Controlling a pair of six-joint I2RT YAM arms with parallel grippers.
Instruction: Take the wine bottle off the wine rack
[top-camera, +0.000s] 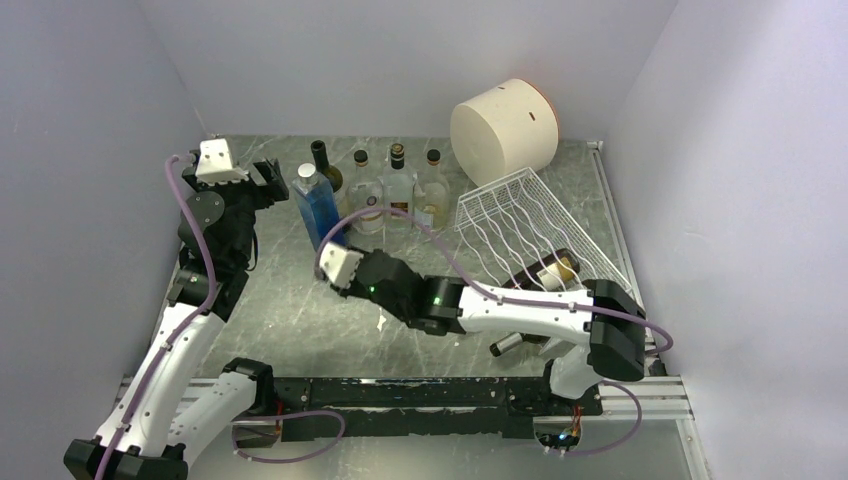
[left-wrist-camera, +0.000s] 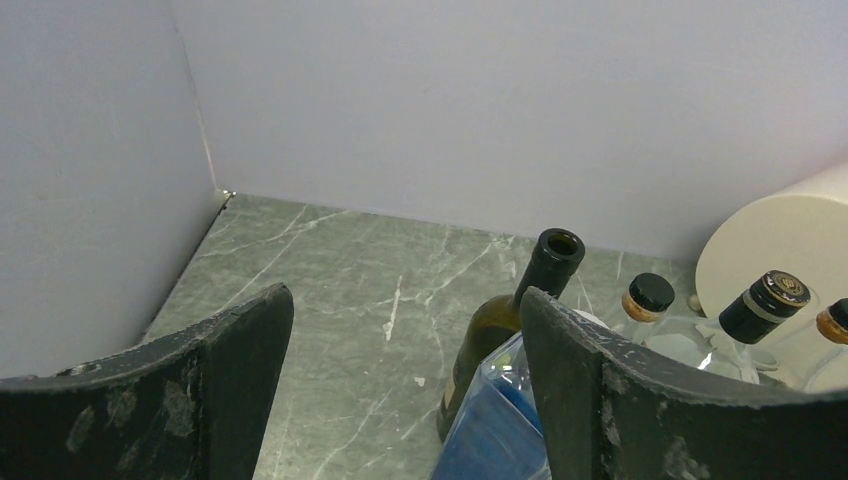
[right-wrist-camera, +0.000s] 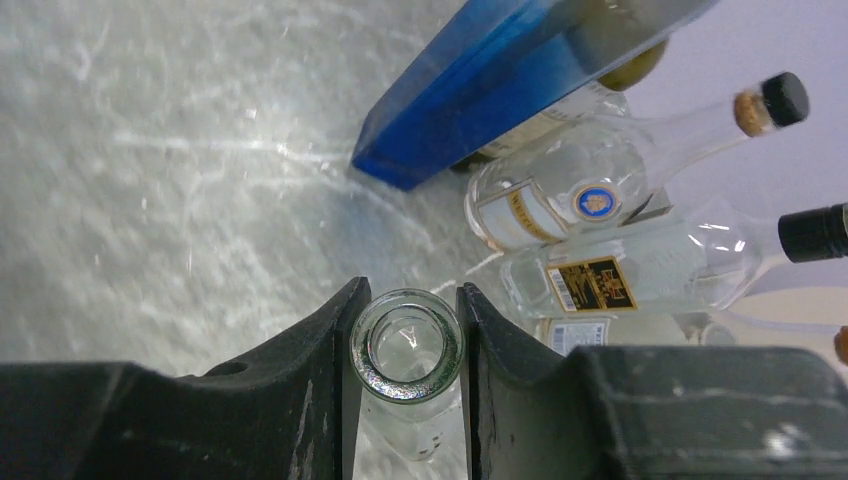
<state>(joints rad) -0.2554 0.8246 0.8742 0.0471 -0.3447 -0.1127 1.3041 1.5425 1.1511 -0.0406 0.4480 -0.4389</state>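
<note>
Right gripper (right-wrist-camera: 408, 298) is clamped on the neck of a clear bottle (right-wrist-camera: 410, 425), just under the open mouth. The bottle is held over the table (top-camera: 290, 300), well apart from the rack (top-camera: 520, 215) and close to the blue bottle (top-camera: 318, 200). How its body hangs is hidden. Left gripper (left-wrist-camera: 405, 305) is spread wide, with nothing held.

Judged: the bottle is already off the rack, and set-down is the step in hand.
- Jaws should not be released until the base is seated. The glass is slick and the grip is high, so swing is likely.
- A bare patch should be picked short of the standing row (top-camera: 398, 185), so nothing gets knocked.

The rack leans tilted. Two dark bottles are seen at its near edge; whether they are in a tier or underneath cannot be told.
</note>
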